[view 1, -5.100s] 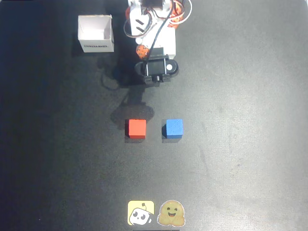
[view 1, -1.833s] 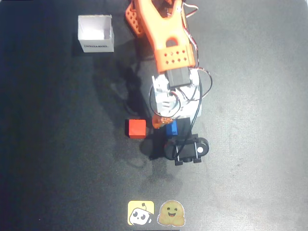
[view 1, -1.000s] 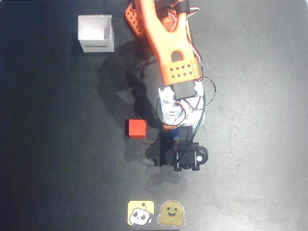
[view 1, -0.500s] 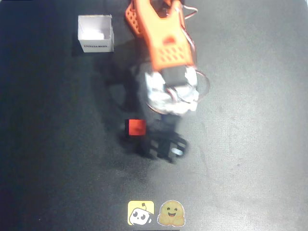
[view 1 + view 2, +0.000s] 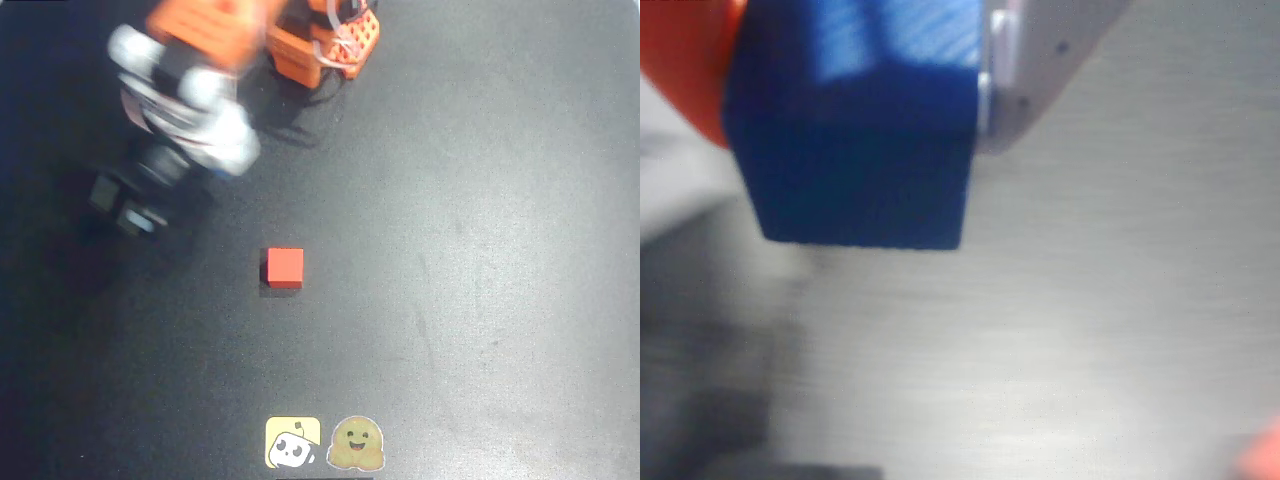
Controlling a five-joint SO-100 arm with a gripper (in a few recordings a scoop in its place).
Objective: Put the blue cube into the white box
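The gripper (image 5: 855, 90) grips the blue cube (image 5: 855, 130) between its orange and white fingers. Overhead, the blurred arm (image 5: 185, 95) is at upper left; the red cube (image 5: 284, 267) rests on the table (image 5: 480, 300)

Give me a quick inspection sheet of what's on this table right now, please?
Surface: dark matte table, bare across the right side.
Job's things: small bright-blue cube held off the table, seen in the wrist view; white box hidden under the arm.
Clutter: small red cube near the centre; two cartoon stickers at the bottom edge.
Grippers: gripper shut on the cube between an orange and a white finger.
Cables: wires at the orange base.
Surroundings: nothing seen.
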